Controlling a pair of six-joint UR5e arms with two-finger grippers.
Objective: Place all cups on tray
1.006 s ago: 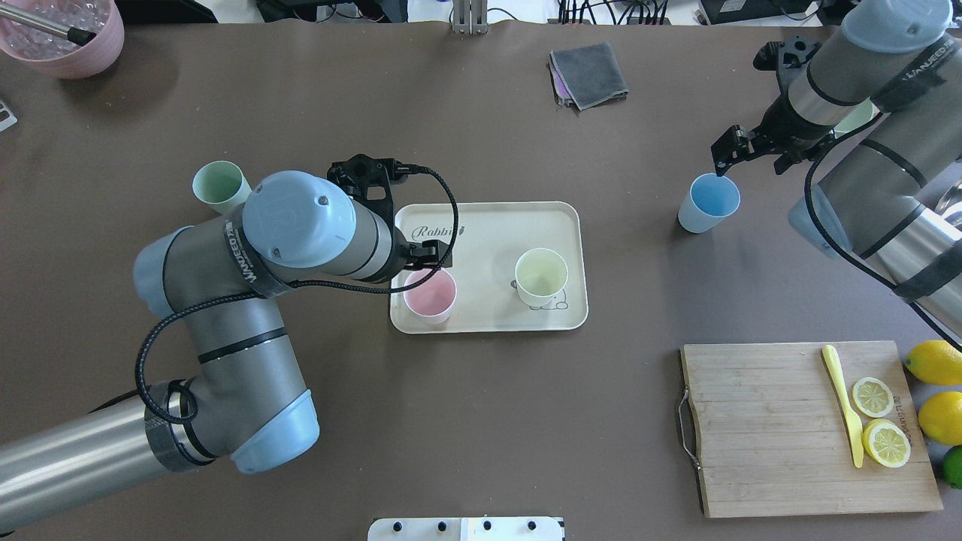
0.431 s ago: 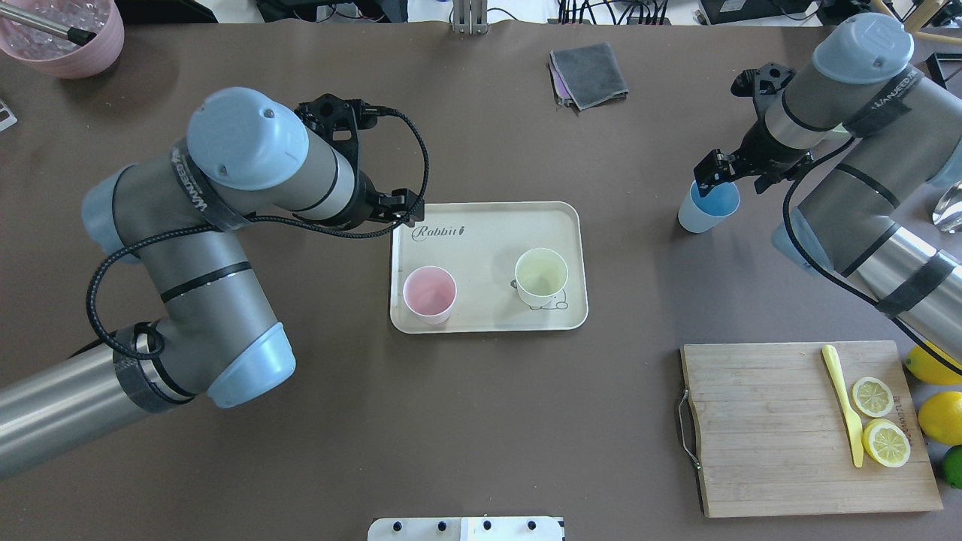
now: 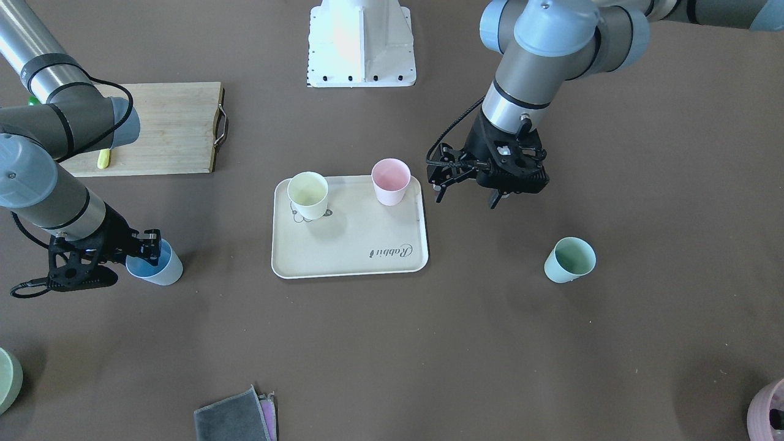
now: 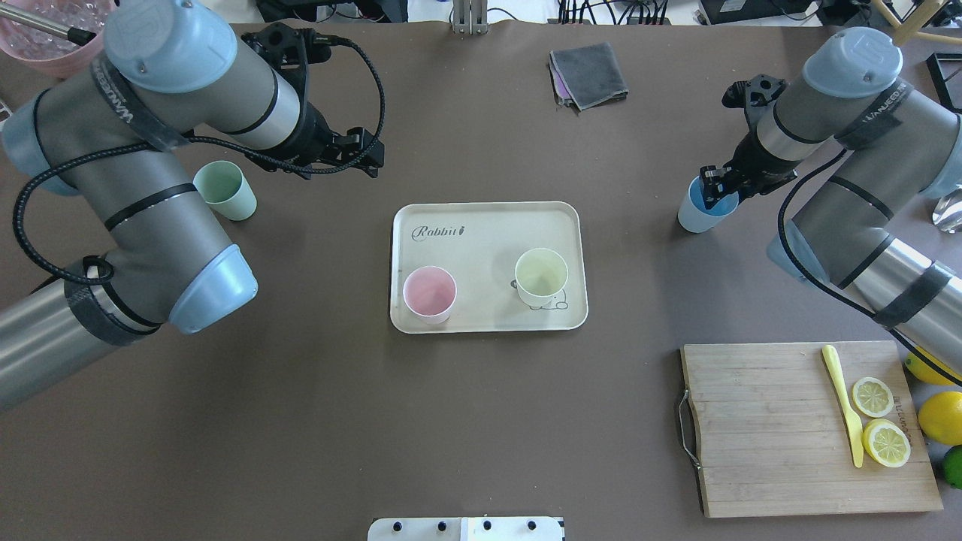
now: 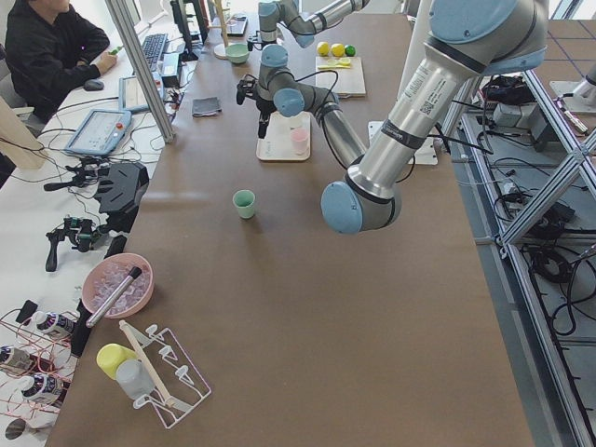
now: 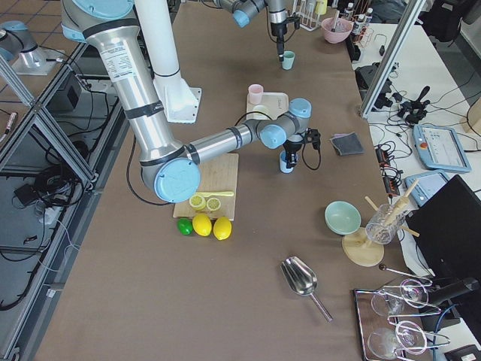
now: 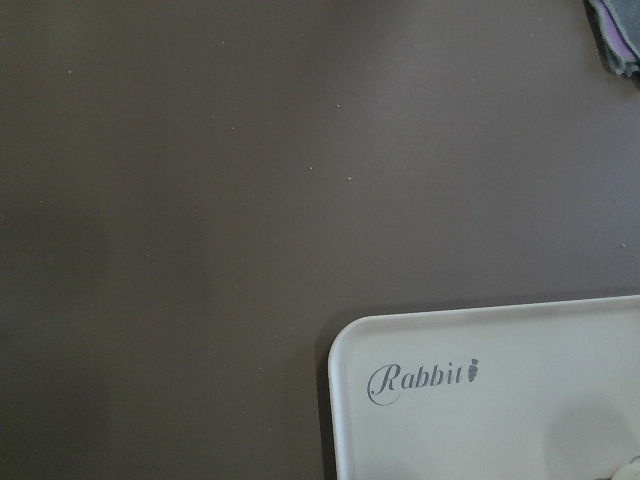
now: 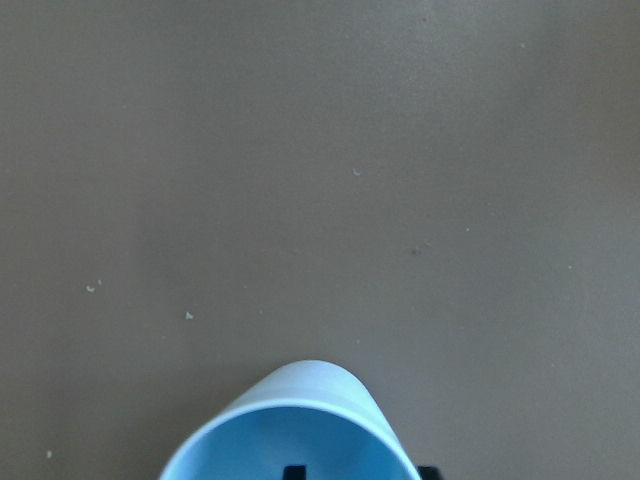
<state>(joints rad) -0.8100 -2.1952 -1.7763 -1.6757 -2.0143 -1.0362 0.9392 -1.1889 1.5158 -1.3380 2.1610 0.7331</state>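
Observation:
The cream tray (image 4: 488,225) lies mid-table; its "Rabbit" corner shows in the left wrist view (image 7: 500,340). The pink cup (image 4: 429,294) and the pale yellow cup (image 4: 541,276) stand upright on it. The mint green cup (image 4: 224,190) stands on the table to the tray's left, beside my left arm. My left gripper (image 4: 362,152) is open and empty, above the table beyond the tray's far left corner (image 3: 467,195). The light blue cup (image 4: 705,207) stands on the table to the right. My right gripper (image 4: 712,185) is open and straddles its rim (image 8: 290,420), one finger inside and one outside.
A wooden cutting board (image 4: 766,428) with lemon halves and a yellow knife lies at the front right, with whole lemons (image 4: 939,417) beside it. A grey cloth (image 4: 588,74) lies at the back. A pink bowl (image 4: 52,45) stands at the far left corner, a green bowl (image 6: 342,216) at the right end.
My left gripper has let go of the pink cup on the tray and drawn back up and to the far left. My right gripper has come down onto the blue cup's rim.

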